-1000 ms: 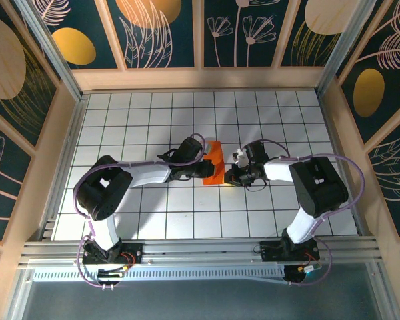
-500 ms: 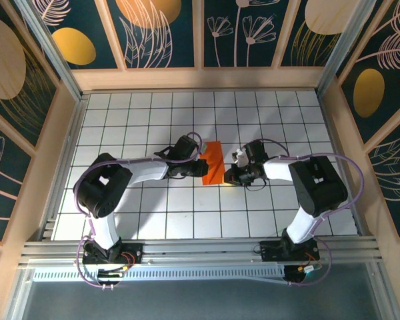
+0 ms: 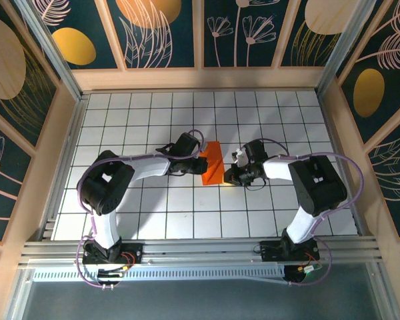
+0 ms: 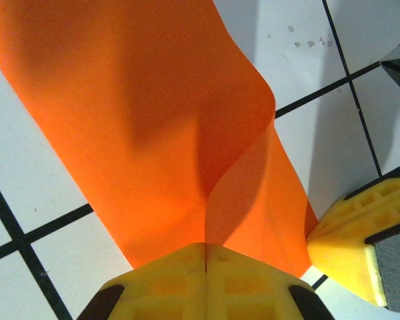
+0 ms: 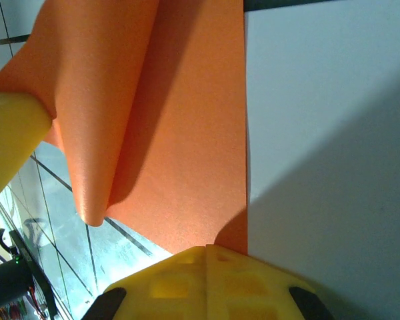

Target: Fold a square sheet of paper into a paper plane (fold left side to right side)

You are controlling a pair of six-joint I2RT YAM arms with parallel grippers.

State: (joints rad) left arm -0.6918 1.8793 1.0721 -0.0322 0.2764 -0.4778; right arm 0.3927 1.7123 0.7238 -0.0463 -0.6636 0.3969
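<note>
— Where was the left gripper (image 4: 205, 248)?

— At the left edge of the square sheet of paper (image 4: 140, 120). Its yellow pads were pressed together with the orange edge pinched between them. From that pinch a layer rose off the sheet and curled over in a soft, uncreased bend.

— And the right gripper (image 5: 207, 252)?

— On the sheet's other side, likewise clamped on the paper. Beyond it the lower layer lay flat on the white grid table (image 3: 133, 113).

— So the sheet sat between the two arms?

— Yes, mid-table and half turned over, with both claws touching it.

— How should the fold have been carried through?

— By my judgement, the right gripper needed to pin its edge to the table. The left should have drawn its edge low and level across the sheet, so the moving edge met the pinned one squarely. Any skew there would have spoiled the plane's centre line. Only once the edges matched should the bend farther along the sheet have been pressed flat into a crease. Thin paper buckles if dragged.
</note>
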